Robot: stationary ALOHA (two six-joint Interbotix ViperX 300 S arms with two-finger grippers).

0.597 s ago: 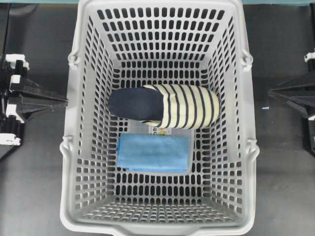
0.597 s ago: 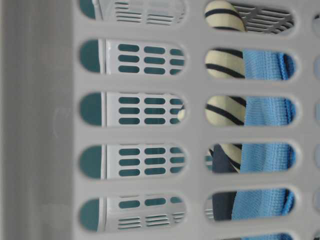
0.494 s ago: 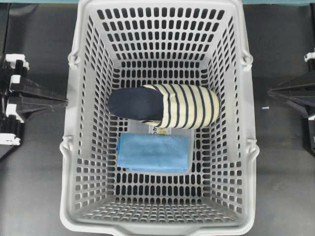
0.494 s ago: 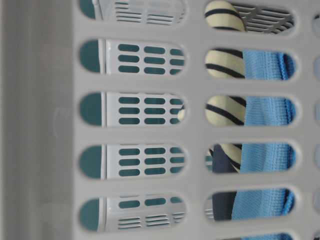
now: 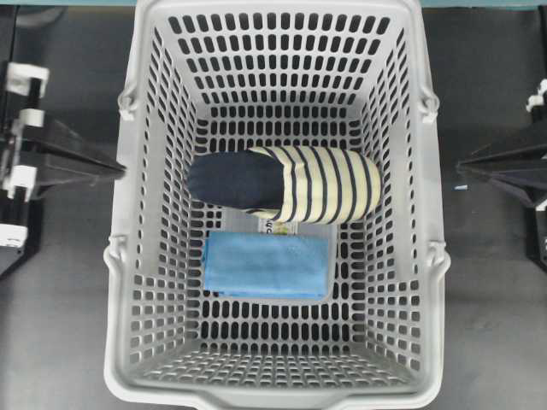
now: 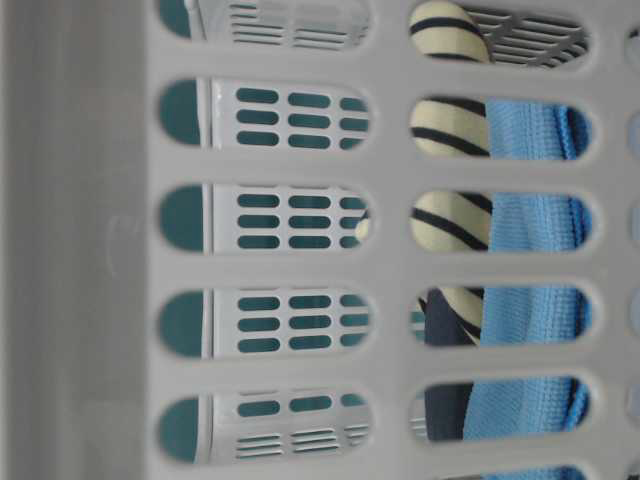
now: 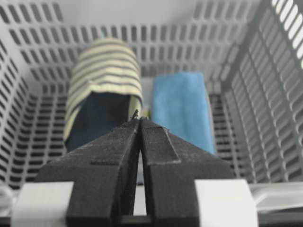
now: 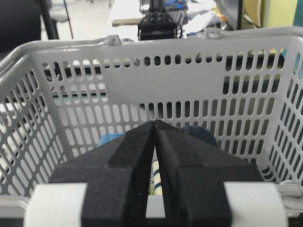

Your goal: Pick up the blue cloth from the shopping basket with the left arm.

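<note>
A: Where is the blue cloth (image 5: 267, 266)?

B: It lies flat on the floor of the shopping basket (image 5: 128, 256), a bit below the middle of the overhead picture. Nothing is holding it.

A: What is next to it?

B: A striped slipper (image 5: 285, 184) with a dark blue toe lies just above it in that picture. A clear packet (image 5: 278, 226) with a label peeks out between the two. The cloth lies on top of part of the packet.

A: Does the slipper touch the cloth?

B: I cannot tell from above. They look very close.

A: Where is the left gripper (image 7: 138, 124)?

B: In the overhead picture its black point (image 5: 115, 168) is at the left edge, outside the basket wall, about level with the slipper. It is well apart from the cloth.

A: Is it open?

B: No. In the left wrist picture its two black fingers (image 7: 113, 151) are pressed together, and nothing is between them. Past the tips you see the slipper on the left and the cloth on the right.

A: And the right gripper (image 8: 155, 124)?

B: It is squeezed closed too, with nothing in it. From above its point (image 5: 466, 166) is at the right edge, outside the basket.

A: What does the table-level picture show?

B: The grey basket wall (image 6: 90, 250) fills it, very close up. Through the holes on the right you see bits of the cloth (image 6: 535, 220) and the slipper (image 6: 445, 215).
</note>
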